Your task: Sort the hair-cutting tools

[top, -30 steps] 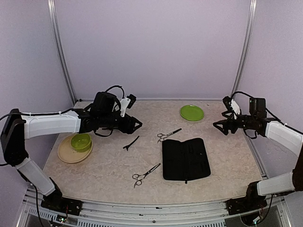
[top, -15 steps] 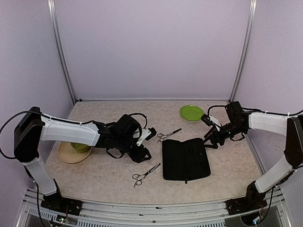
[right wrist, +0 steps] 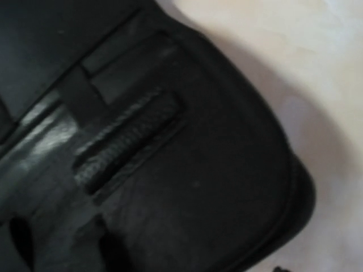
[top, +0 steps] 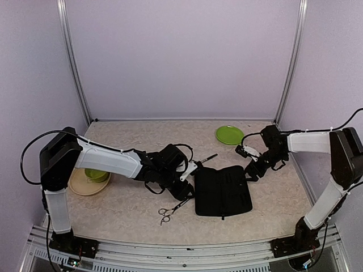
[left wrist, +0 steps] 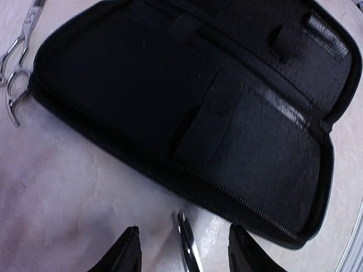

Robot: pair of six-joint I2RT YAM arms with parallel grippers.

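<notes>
Near silver scissors [top: 173, 208] lie on the table left of the open black case [top: 222, 190]. My left gripper [top: 187, 195] is open and low over their blade tip. In the left wrist view the blade [left wrist: 187, 249] lies between the open fingers [left wrist: 129, 250], untouched, just short of the case's zip edge [left wrist: 198, 102]. The far scissors [top: 209, 157] show beyond my left wrist and appear at the top left of the left wrist view [left wrist: 16, 68]. The black hair clip is hidden. My right gripper [top: 249, 170] is at the case's far right corner; the case fills its wrist view [right wrist: 170, 170] and hides the fingers.
A green plate [top: 229, 135] sits at the back right. A green bowl [top: 95, 174] stands on a beige plate [top: 79, 186] at the left, behind my left arm. Metal frame posts and purple walls close in the table.
My left arm has swung right and forward, from the hair clip's spot to the near scissors' blade tip. My right gripper has moved left and down onto the case's far right corner.
</notes>
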